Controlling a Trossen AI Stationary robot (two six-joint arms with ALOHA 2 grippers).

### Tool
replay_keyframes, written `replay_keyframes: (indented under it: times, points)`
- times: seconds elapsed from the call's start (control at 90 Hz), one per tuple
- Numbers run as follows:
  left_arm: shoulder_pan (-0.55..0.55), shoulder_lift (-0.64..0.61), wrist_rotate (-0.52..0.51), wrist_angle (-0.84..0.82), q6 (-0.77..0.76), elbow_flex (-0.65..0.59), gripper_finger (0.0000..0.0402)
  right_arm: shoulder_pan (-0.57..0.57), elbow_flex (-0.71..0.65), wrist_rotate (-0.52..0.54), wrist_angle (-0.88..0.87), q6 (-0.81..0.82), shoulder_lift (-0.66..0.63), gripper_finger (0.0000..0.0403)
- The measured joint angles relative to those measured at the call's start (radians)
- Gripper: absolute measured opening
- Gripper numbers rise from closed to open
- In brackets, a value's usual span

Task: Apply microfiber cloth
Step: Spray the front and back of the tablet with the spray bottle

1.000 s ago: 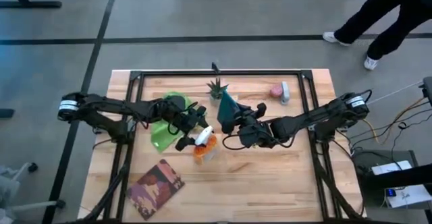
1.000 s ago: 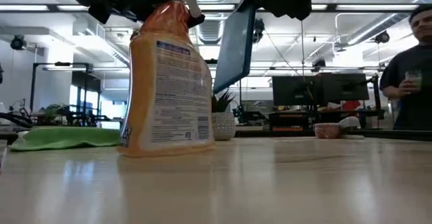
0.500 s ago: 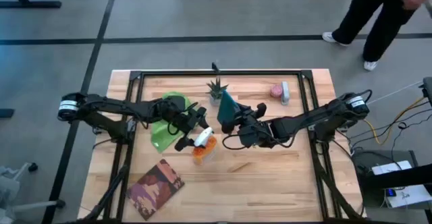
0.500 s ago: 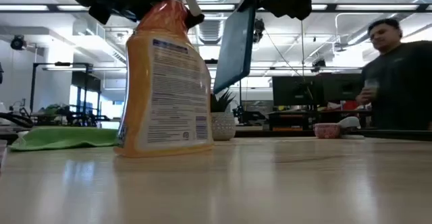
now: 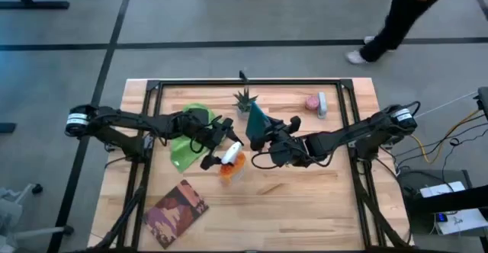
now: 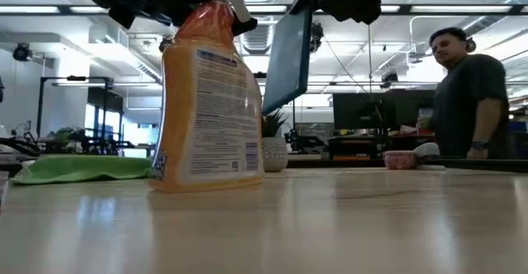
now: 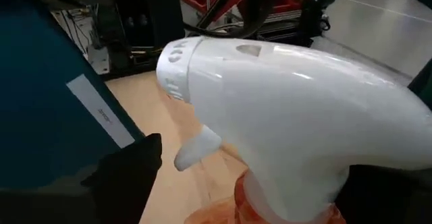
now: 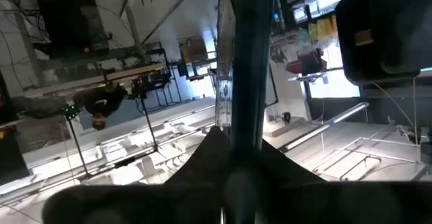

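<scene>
The lime-green microfiber cloth (image 5: pixel 183 143) (image 6: pixel 78 168) lies flat on the table's left half, partly under my left arm. No gripper touches it. My left gripper (image 5: pixel 226 155) is shut on an orange spray bottle (image 6: pixel 208 101) with a white head (image 7: pixel 283 109), just right of the cloth. My right gripper (image 5: pixel 264 137) is shut on a dark teal tablet (image 5: pixel 257 120) (image 6: pixel 289 55). It holds the tablet up right of the bottle, its face toward the spray head. My left gripper has its dark fingers (image 7: pixel 128 177) on either side of the bottle's neck, just under the white head (image 7: pixel 223 143). It comes level from the table's left. The bottle stands upright with its base (image 6: pixel 206 185) on the table. My right gripper pinches the tablet's upper end (image 6: pixel 307 2) between its fingers, coming from the table's right; in its wrist view the tablet (image 8: pixel 243 55) shows edge-on. The tablet hangs tilted below the gripper, its lower end (image 6: pixel 271 105) clear of the table.
A small potted plant (image 5: pixel 244 99) stands behind the tablet near the far edge. A pink object (image 5: pixel 312 101) and a white one (image 5: pixel 322 104) lie far right. A patterned book (image 5: pixel 177 207) lies near left. A person (image 6: pixel 466 101) walks beyond the far edge.
The spray bottle has rocked a little toward the table's left and back in my left gripper, with its base staying on the table. The tablet has kept still. The person behind the table has walked toward the left.
</scene>
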Motion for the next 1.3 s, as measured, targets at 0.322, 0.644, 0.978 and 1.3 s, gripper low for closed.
replay_keyframes:
  times: [0.322,0.644,0.978,1.3]
  points:
    - [0.005,0.005,0.069,-0.004,0.029,-0.003,0.035,0.0,0.017,-0.021,0.026,-0.057,-0.001,0.0007]
    - [0.014,-0.009,0.073,-0.055,0.035,-0.004,0.035,0.001,0.018,-0.053,0.125,-0.148,-0.001,0.0007]
    - [0.06,-0.035,0.08,-0.104,0.05,-0.005,0.0349,0.001,0.018,-0.074,0.195,-0.221,-0.001,0.0007]
    - [0.067,-0.039,0.105,-0.114,0.026,-0.008,0.0349,0.034,0.026,-0.07,0.17,-0.211,-0.001,0.0007]
